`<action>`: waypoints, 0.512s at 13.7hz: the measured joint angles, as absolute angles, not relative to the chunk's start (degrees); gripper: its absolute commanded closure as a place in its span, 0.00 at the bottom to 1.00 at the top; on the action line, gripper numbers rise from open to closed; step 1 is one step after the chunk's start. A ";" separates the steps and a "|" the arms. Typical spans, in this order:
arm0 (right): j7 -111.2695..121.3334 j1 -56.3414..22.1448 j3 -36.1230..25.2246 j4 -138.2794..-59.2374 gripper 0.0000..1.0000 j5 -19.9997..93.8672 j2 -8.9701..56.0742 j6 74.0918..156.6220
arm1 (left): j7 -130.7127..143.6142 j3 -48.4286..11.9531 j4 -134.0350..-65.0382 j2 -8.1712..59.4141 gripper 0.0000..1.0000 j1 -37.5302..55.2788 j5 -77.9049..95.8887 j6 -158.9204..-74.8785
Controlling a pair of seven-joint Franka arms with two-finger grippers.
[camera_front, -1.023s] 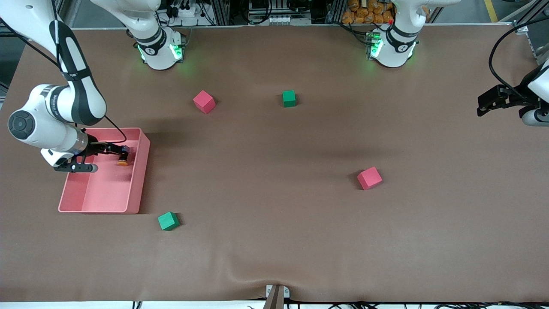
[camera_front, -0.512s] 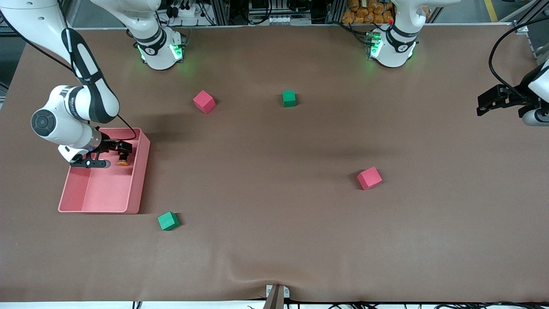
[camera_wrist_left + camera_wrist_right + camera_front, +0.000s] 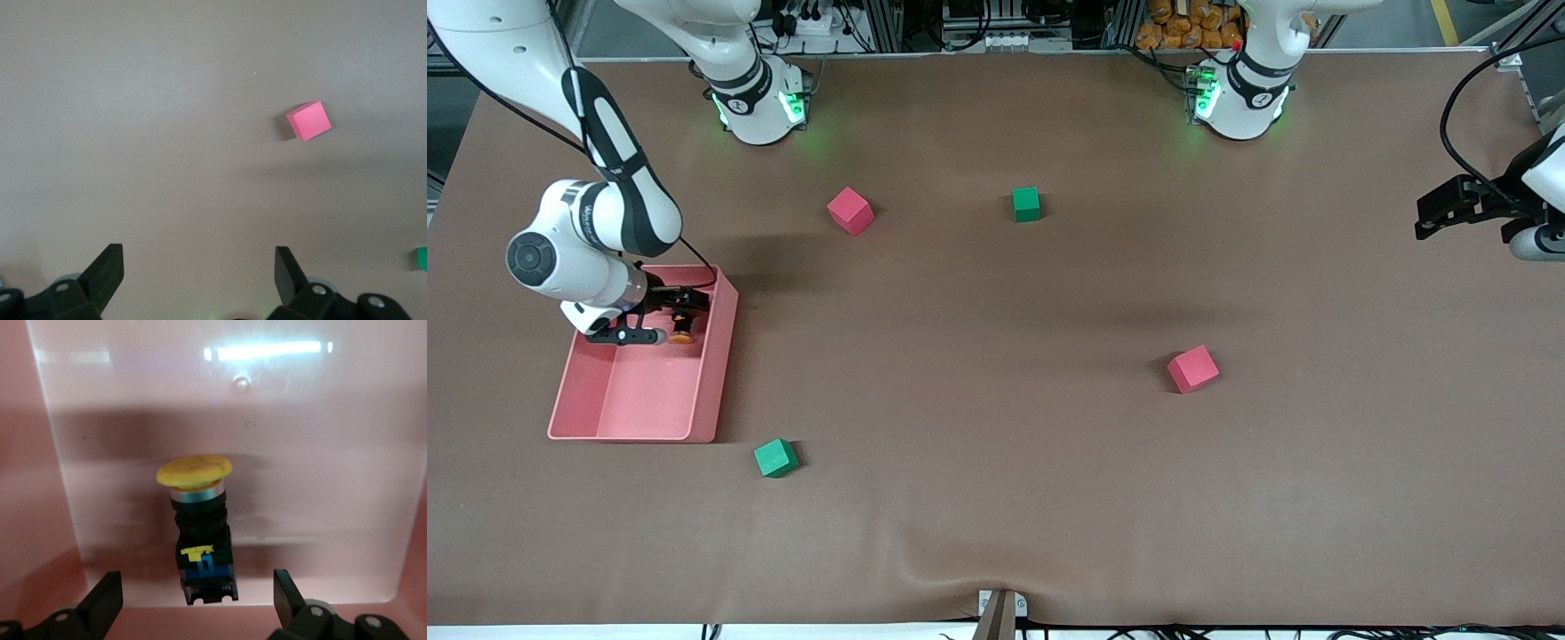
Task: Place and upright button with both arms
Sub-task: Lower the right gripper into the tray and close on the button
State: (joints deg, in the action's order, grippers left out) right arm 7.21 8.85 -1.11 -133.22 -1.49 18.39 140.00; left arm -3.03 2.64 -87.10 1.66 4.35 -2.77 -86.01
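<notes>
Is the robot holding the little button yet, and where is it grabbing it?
No, nothing is held. The right gripper is open over the button lying in the pink tray; the left gripper waits open.

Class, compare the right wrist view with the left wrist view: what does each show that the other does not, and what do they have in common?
Only the right wrist view shows the button, lying on its side on the floor of the pink tray, orange-yellow cap away from the right gripper, whose open fingers stand on either side of the dark body without touching it.

Only the left wrist view shows bare brown table, a pink cube and, at the edge of the picture, a sliver of a green cube.

Both show their own gripper open and holding nothing, the left gripper over the table.
</notes>
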 measured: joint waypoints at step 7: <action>7.20 8.85 -1.11 -133.21 0.00 -1.49 20.08 140.65 | -3.03 2.64 -87.10 1.66 0.00 4.34 -2.77 -85.99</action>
State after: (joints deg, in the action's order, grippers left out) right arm 7.20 8.85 -1.11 -133.21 -1.49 20.08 140.65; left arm -3.03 2.64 -87.10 1.66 4.34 -2.77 -85.99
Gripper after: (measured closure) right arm 0.000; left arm 0.000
